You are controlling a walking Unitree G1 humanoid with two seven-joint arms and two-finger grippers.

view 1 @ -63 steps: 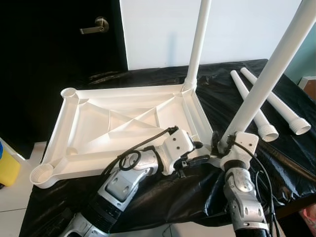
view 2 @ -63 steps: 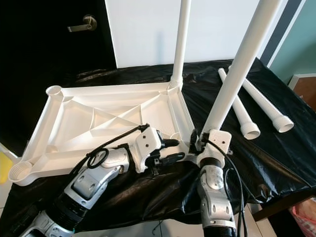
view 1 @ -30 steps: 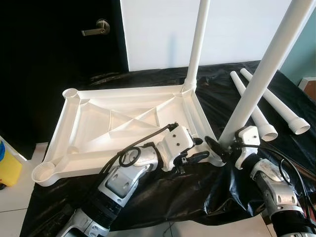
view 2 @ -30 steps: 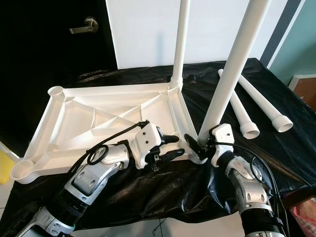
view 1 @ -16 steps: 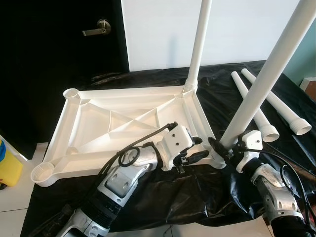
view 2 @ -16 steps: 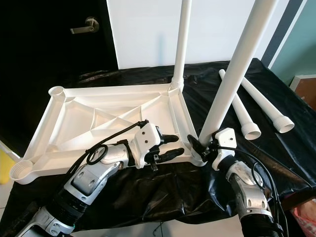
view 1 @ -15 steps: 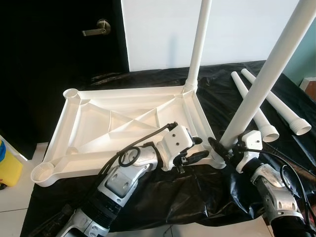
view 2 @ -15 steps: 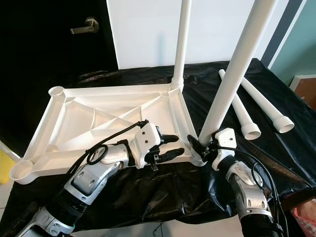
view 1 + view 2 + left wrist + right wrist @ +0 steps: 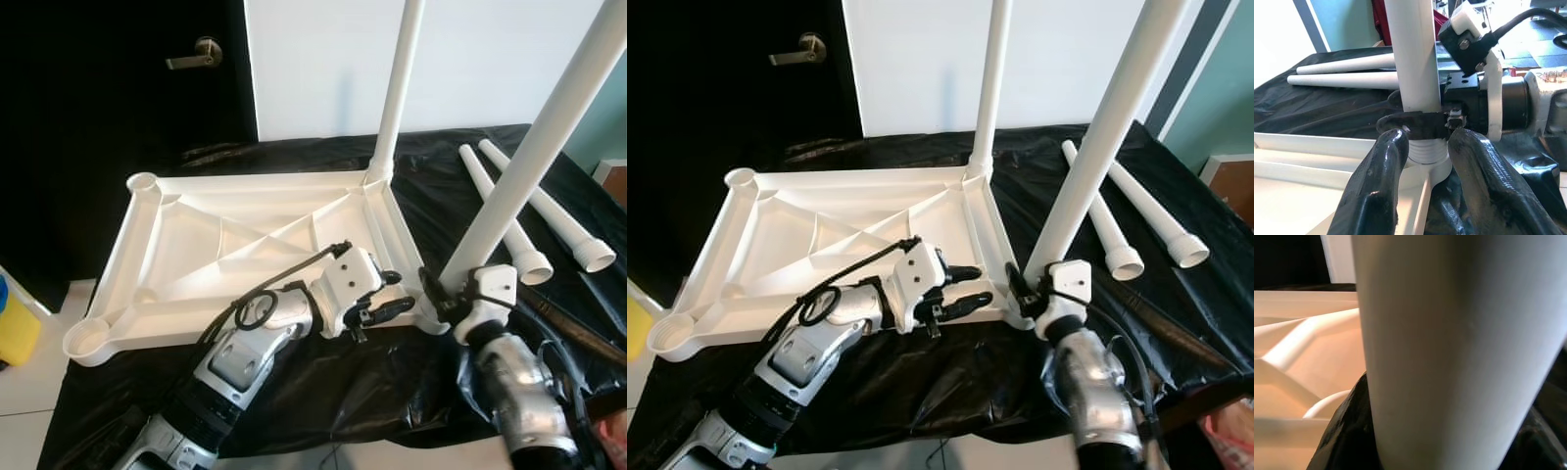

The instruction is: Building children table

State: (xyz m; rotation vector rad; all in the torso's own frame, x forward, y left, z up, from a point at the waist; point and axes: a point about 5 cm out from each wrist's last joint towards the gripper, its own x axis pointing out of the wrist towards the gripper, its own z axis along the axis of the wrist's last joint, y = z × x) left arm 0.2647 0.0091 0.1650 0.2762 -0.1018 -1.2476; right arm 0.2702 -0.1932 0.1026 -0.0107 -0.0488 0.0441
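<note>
Looking down, we see a desk [image 9: 294, 392] draped in black plastic sheet [image 9: 950, 377], and on it the white children's tabletop [image 9: 245, 245] lying upside down, ribs facing up. One table leg [image 9: 397, 93] stands upright in the far corner socket on our right side. A second leg [image 9: 529, 162] rises tilted from the near right corner socket, leaning away toward the right. Two loose legs [image 9: 1117, 220] lie side by side on the sheet, well apart from the tabletop, further right.

Our right gripper [image 9: 446, 294] has its jaws pinching the base of the tilted leg just above its socket; the right wrist view shows that leg pressed close between the dark fingers [image 9: 1347, 431]. Our left gripper [image 9: 392, 299] rests at the tabletop's near edge, just beside that same corner. In the left wrist view its jaws are spread, the fingers [image 9: 1381, 186] flanking the leg's threaded foot without closing on it.

A dark door with a lever handle [image 9: 194, 54] stands behind.
</note>
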